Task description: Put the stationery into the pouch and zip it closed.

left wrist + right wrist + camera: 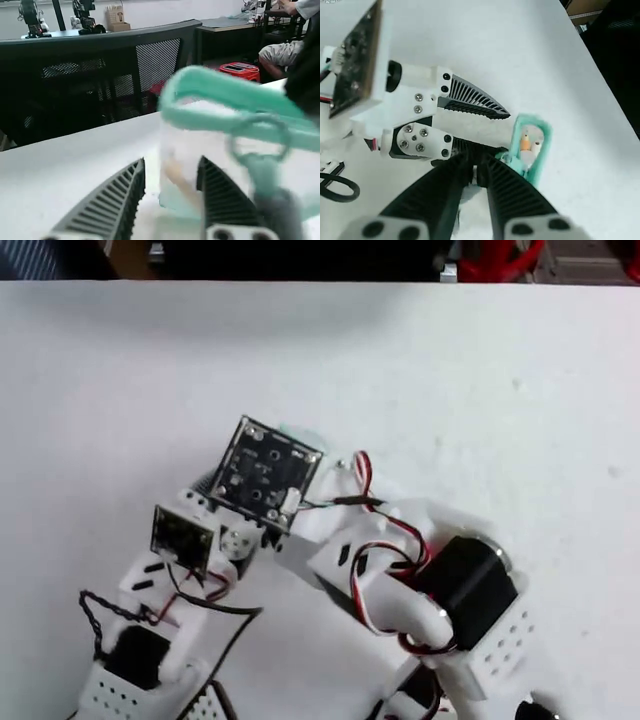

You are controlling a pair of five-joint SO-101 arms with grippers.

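Pouch (541, 150), clear with teal trim, lies on the white bench (480, 370) left of centre, mostly under the two arms in the high view. Stationery (525, 145) is inside it; an orange-tipped piece and a white one are visible, the rest is blurred.

Left gripper (170, 167) is wide, with its fingers (117, 200) straddling one end of the pouch; whether they touch it is unclear.

Right gripper (476, 159) is narrow, with only a thin slit between the fingers. Its tips are right at the pouch's near edge, pinched on the zip pull (261, 177), whose teal tab hangs from a ring on the zipper band.

Both arms come in from the near edge of the bench, and their grippers meet at the pouch.
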